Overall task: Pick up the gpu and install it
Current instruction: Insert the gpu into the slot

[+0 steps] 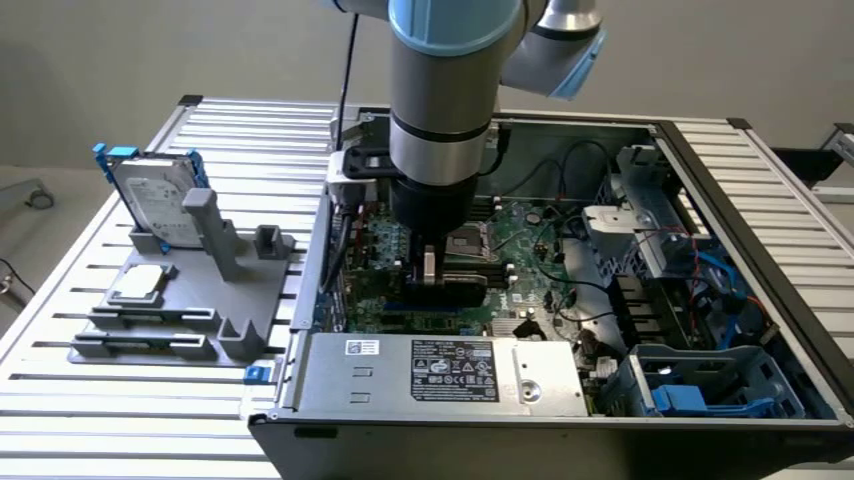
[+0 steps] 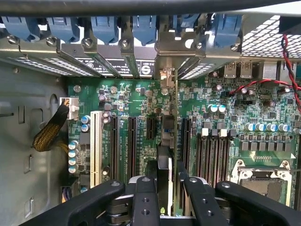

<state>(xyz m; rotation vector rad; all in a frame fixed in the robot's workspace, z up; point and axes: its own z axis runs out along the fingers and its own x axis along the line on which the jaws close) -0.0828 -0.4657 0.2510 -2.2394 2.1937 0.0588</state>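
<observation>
The gpu (image 2: 167, 141) stood on edge inside the open computer case (image 1: 694, 150). It sat low over the motherboard (image 1: 534, 250), in line with the long black expansion slots (image 2: 131, 146). I could not tell whether its lower edge had gone fully into a slot.

From the wrist it looked very thin: a narrow strip of green board with the black cooler on one face. Its silver bracket (image 2: 167, 77) at the far end met the row of slot covers (image 2: 108, 61) on the case's rear wall. In the exterior view it showed as a black block (image 1: 449, 288) under the arm.

The gripper (image 2: 168, 200) was mostly closed, with a finger (image 2: 143, 197) on each flat face, clamping the card at the end away from the bracket. That hold probably left the connector edge free to face down and kept the bracket toward the rear wall.

Beside the slots lay the open processor socket (image 2: 256, 181). The power supply (image 1: 441, 370) ran along the case's front edge. On the table (image 1: 80, 420) beside the case, a gray fixture (image 1: 174, 300) carried a hard drive (image 1: 154, 195) upright in a blue frame and a processor chip (image 1: 140, 283) lying flat.
</observation>
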